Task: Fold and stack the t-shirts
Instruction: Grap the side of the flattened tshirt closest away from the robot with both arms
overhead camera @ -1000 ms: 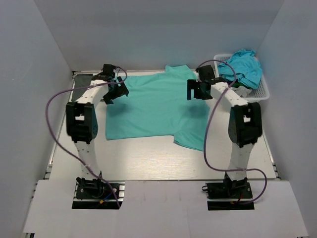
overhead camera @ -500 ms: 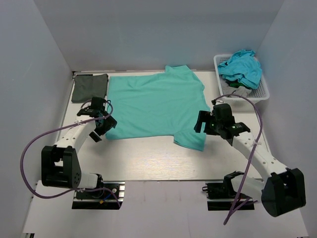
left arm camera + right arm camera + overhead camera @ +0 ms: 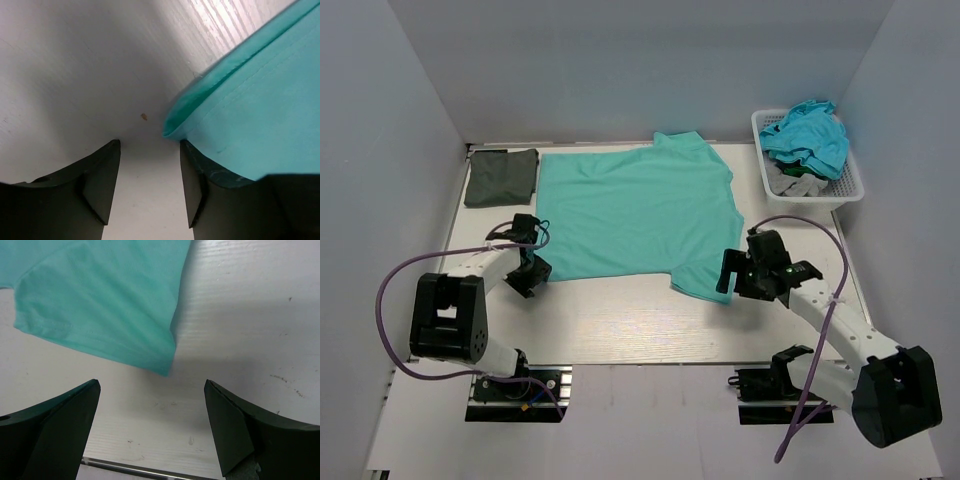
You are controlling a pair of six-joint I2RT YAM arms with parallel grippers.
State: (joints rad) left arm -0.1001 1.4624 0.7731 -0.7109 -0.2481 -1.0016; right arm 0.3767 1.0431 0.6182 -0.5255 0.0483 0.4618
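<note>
From above, shows a teal-green t-shirt (image 3: 635, 210) spread flat across the middle of the white table (image 3: 620, 325), with its collar at the right edge and one sleeve jutting toward the near right. Shows a dark grey-green t-shirt (image 3: 500, 177) folded at the far left corner, just beside the spread one. Shows a white lattice basket (image 3: 853, 190) at the far right, holding a crumpled turquoise-blue t-shirt (image 3: 810, 135) on top of a grey t-shirt (image 3: 798, 183). Places the left gripper (image 3: 533, 274) low at the near left corner of the spread cloth and the right gripper (image 3: 725, 278) low at the near tip of the sleeve, with both arms stretched out close to the tabletop. From the left wrist, shows the left gripper (image 3: 150, 150) with jaws apart and bare table (image 3: 75, 65) in the gap, grasping nothing. Puts the stitched corner of the teal-green t-shirt (image 3: 260, 100) right at the mouth, lying over the finger (image 3: 192, 185) on the right of the view and perhaps touching it, though hard to judge from so close. From the right wrist, shows the right gripper (image 3: 151, 390) spread wide and released, holding nothing. Puts the pointed sleeve corner of the teal-green t-shirt (image 3: 100, 295) flat on the table (image 3: 240, 315), just ahead of the gap between the fingers and apart from both. Shows a thin metal rail (image 3: 130, 467) along the bottom of that view.
</note>
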